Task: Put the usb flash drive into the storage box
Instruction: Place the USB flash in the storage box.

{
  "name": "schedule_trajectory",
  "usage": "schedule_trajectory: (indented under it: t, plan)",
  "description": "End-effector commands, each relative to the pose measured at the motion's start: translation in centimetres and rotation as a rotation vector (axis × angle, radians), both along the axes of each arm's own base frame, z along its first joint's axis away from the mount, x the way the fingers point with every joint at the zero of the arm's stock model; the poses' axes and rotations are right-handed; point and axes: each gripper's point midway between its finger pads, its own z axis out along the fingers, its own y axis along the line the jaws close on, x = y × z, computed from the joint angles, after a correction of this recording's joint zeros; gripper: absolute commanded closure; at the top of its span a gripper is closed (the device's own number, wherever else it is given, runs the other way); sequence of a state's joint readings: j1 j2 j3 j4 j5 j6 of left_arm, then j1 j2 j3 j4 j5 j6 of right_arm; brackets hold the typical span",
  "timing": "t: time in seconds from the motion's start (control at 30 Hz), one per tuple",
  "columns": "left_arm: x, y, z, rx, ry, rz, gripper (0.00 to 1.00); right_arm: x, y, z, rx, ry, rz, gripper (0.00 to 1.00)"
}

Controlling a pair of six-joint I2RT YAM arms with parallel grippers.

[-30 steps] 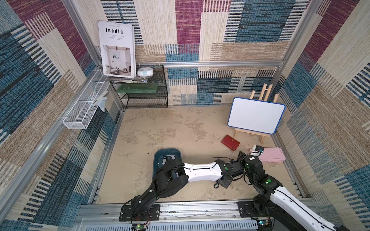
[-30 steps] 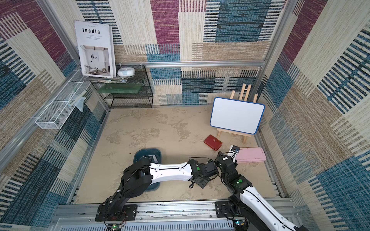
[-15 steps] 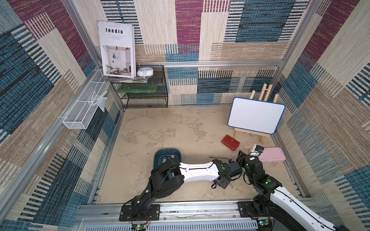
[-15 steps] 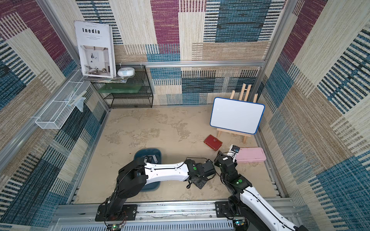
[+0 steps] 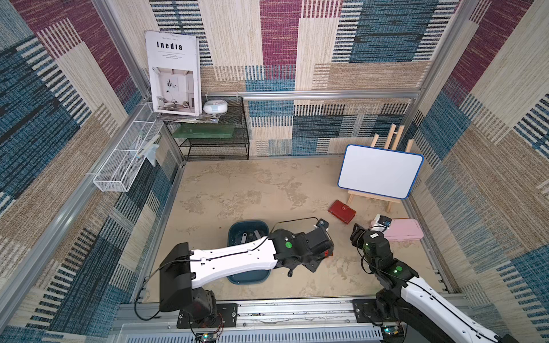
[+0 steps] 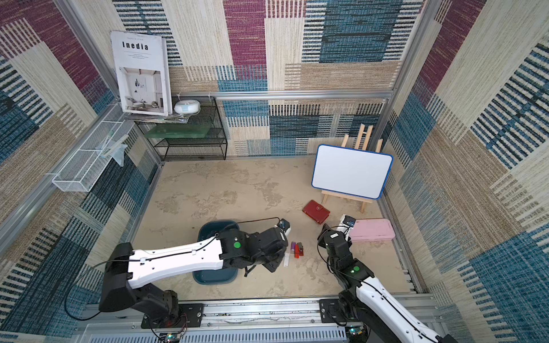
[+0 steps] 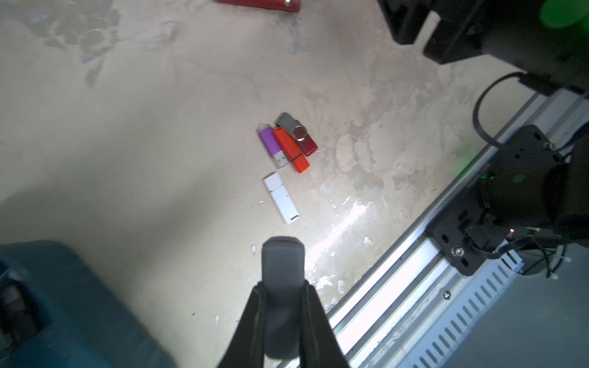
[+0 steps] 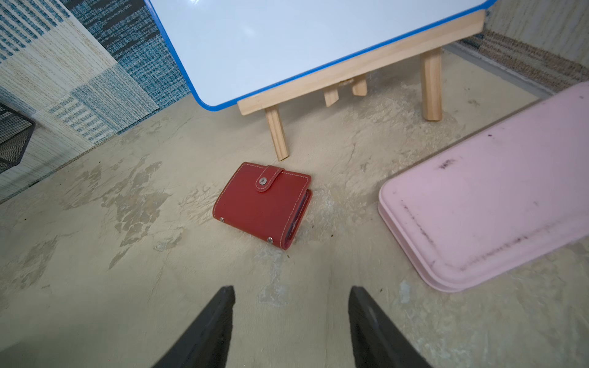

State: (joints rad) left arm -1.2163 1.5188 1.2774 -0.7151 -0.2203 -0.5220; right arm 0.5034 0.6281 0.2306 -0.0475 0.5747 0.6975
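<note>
Right at the left gripper (image 7: 283, 286), pinched between its clenched fingers (image 7: 251, 318), is a dark grey usb flash drive (image 7: 283, 261). It looks lifted off the floor, with its front end poking out past the tips. The teal storage box (image 6: 208, 227) sits at roughly 9 o'clock from that gripper in a top view, just beside it, so I'd guess the carry-over is the step in hand.

Four more sticks lie on the floor at about 3 o'clock of the box. The purple drive (image 7: 270, 143), orange drive (image 7: 288, 148) and red swivel drive (image 7: 299, 135) are bunched up touching, and the white drive (image 7: 282, 199) is just beside them. The right gripper (image 8: 291, 318) is spread open and empty, near the red wallet (image 8: 263, 204) and pink case (image 8: 494, 191).

Handling-wise it's tiny, light, rigid plastic, probably a bit slick. Squeezing the long sides mid-body seems the safest hold, since a grip near one end could let it pivot or squirt out. It doesn't look fragile, so a short drop into the tray should be fine.
</note>
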Motion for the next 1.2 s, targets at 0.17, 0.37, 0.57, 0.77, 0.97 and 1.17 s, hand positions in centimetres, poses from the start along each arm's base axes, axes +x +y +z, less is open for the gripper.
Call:
schedule_trajectory:
  t: [0.17,0.37,0.57,0.77,0.97,1.17]
  plan:
    - [3.1,11.8,0.7,-0.003,-0.020,0.291,1.00,0.1,0.1,0.2,0.000,-0.014,0.004,0.38]
    - [4.8,19.2,-1.6,0.042,0.029,0.517,1.00,0.2,0.1,0.2,-0.002,-0.016,0.006,0.38]
    - [6.7,20.9,-5.2,0.082,0.113,0.608,1.00,0.1,0.1,0.1,-0.001,-0.016,0.006,0.38]
    - [8.2,18.8,-7.7,0.076,0.177,0.576,1.00,0.1,0.1,0.1,0.000,-0.016,0.005,0.38]
    - [8.3,18.6,-10.3,0.110,0.231,0.588,1.00,0.1,0.1,0.2,0.001,-0.019,0.005,0.38]
    - [8.3,18.6,-12.0,0.145,0.271,0.602,1.00,0.1,0.1,0.2,0.001,-0.021,0.009,0.38]
